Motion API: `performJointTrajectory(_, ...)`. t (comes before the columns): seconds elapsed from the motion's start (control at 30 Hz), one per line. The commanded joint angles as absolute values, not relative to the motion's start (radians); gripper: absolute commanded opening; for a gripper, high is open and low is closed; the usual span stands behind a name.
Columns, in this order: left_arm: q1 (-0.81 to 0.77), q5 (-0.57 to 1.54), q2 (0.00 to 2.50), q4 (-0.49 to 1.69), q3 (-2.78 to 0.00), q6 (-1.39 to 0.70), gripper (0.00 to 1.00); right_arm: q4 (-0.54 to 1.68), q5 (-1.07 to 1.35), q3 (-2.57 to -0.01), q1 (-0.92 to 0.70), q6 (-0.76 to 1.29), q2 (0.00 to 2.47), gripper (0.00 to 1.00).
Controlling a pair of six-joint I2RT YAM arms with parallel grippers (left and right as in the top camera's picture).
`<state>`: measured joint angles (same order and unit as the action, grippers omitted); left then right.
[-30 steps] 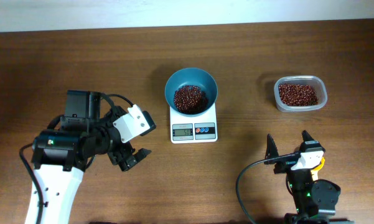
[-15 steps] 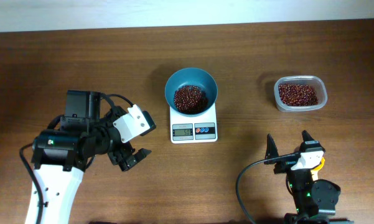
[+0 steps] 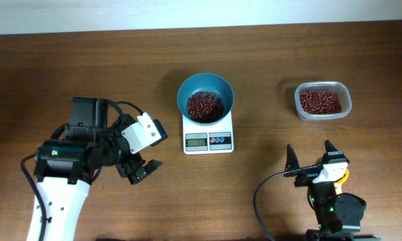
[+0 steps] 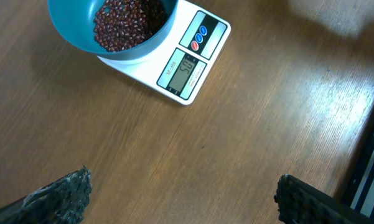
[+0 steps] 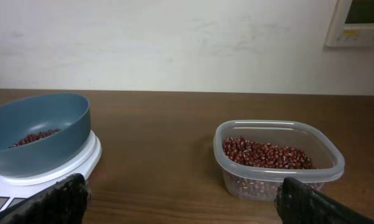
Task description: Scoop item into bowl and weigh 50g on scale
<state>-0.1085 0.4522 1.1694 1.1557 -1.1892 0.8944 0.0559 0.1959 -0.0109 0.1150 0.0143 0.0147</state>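
At the near edge of the surface, the right end effector (image 3: 310, 157) stands wide open and empty. The left end effector (image 3: 142, 169), toward the near left, is also spread wide and holds nothing.

Farther in, about mid-surface, sits the white kitchen scale (image 3: 208, 137). The teal bowl (image 3: 184, 100) rests on its far part and carries a shallow heap of red-brown beans (image 3: 204, 107). Toward the right edge, well apart from the scale, a clear plastic tub (image 3: 297, 100) holds more beans (image 3: 321, 102). A yellow scoop shows partly beneath the right end effector.

The beans are probably hard, light and loose, so they should roll and scatter easily. Two fingers would pinch only a few, so a scoop or tipping the tub suits better. The tub looks thin and may flex, so grip it across a rim wall. The bowl looks stiff and smooth. Its rim is the only hold, and touching it would likely disturb the reading.

The scale's display (image 4: 185, 68) shows digits that look like fifty, though I cannot be sure. Small print beside it is too fine to read. Red (image 4: 196, 42) and blue (image 4: 203, 30) buttons bear no legible marks.
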Motion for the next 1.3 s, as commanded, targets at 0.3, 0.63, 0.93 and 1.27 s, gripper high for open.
performJointTrajectory(0.3, -0.058, 0.448, 0.615, 0.900, -0.959, 0.698, 0.99, 0.063, 0.205, -0.006, 0.105, 0.007, 0.004, 0.99)
performJointTrajectory(0.63, 0.004, 0.360, 0.113, 0.302, -0.350, 0.294, 0.99, 0.063, 0.205, -0.006, 0.105, 0.007, 0.004, 0.99)
performJointTrajectory(0.93, 0.011, 0.216, 0.005, 0.016, -0.056, 0.273, 0.99, 0.063, 0.205, -0.006, 0.105, 0.007, 0.004, 0.99)
performJointTrajectory(1.27, 0.011, -0.007, 0.005, 0.088, -0.009, 0.095, 0.99, 0.063, 0.205, -0.006, 0.105, 0.007, 0.004, 0.99)
